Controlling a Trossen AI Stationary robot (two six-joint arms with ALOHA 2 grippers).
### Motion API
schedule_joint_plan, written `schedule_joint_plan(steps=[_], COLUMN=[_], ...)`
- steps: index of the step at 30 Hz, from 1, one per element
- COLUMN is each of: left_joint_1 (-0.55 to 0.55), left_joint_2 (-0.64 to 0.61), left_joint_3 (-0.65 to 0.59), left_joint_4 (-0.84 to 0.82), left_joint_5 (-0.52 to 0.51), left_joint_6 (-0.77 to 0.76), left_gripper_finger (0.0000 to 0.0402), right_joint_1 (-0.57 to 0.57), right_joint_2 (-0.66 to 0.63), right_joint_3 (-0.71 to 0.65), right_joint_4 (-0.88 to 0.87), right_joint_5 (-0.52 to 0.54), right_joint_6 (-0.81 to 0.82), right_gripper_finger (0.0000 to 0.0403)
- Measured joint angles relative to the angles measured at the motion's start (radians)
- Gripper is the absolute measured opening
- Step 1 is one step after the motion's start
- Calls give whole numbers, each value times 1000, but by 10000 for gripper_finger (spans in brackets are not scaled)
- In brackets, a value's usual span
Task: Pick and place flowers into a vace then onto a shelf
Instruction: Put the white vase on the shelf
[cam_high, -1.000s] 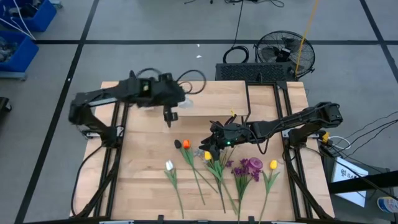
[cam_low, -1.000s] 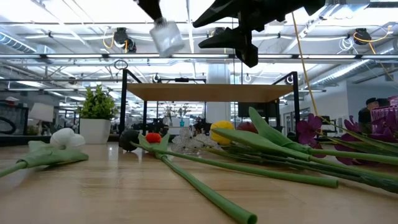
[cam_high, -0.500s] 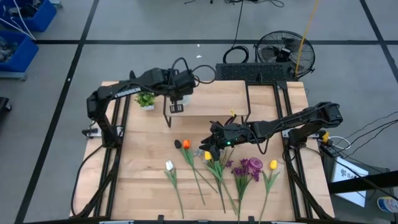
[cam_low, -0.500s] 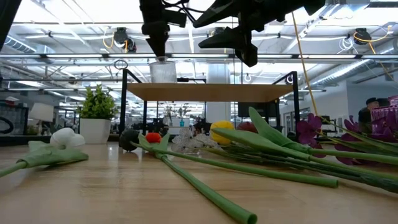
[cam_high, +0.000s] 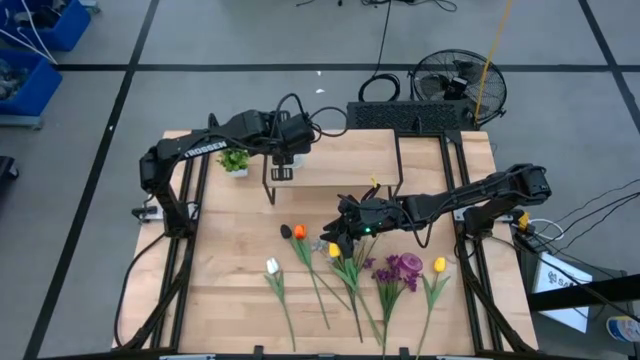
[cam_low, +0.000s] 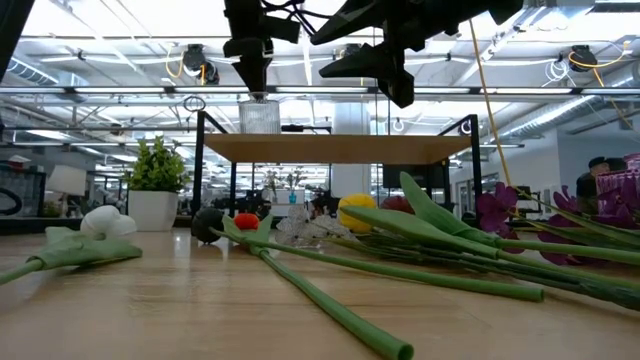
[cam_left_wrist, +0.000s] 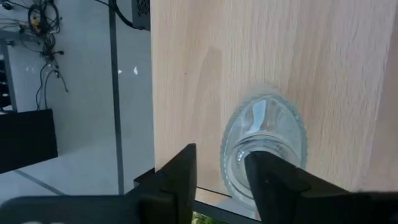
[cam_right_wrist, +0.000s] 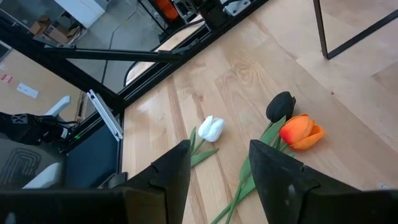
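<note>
Left wrist view shows the left gripper (cam_left_wrist: 221, 180) with jaws opening around a clear glass vase (cam_left_wrist: 264, 146) standing upright on the shelf (cam_high: 360, 172), empty, while the flowers (cam_high: 350, 265) lie on the desk (cam_high: 230, 280) beneath the right gripper (cam_high: 335, 232), its jaws apart and empty.

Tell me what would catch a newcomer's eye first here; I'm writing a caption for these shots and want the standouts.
First, the flowers: tulips and purple blooms lying in a loose fan on the table's near half, none in a vase. Next, the clear glass vase standing empty on the shelf at the table's back, with the left gripper directly above it. The right gripper hovers open over the flower heads.
</note>
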Motion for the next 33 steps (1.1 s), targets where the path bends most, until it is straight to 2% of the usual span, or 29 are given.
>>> schedule_joint_plan(steps=[3,7,9,16,21,24,33], left_joint_1=[-8,-33,-45,-71,-51,-26,-2], left_joint_2=[0,3,3,1,1,1,1], left_joint_3=[0,9,24,72,73,73,72], left_joint_4=[1,-7,-3,-4,-31,-38,-31], left_joint_5=[-17,-116,-127,3,45,104,72], left_joint_6=[0,0,8,48,37,23,-4], left_gripper_finger=[159,171,175,190,203,204,205], right_joint_1=[0,0,0,0,0,0,0], right_joint_2=[0,0,0,0,0,0,0], right_joint_3=[0,0,0,0,0,0,0], right_joint_4=[0,0,1,1,1,1,12], right_joint_5=[0,0,0,0,-1,-2,-3], right_joint_6=[0,0,0,0,0,1,1], right_gripper_finger=[155,155,155,155,155,155,155])
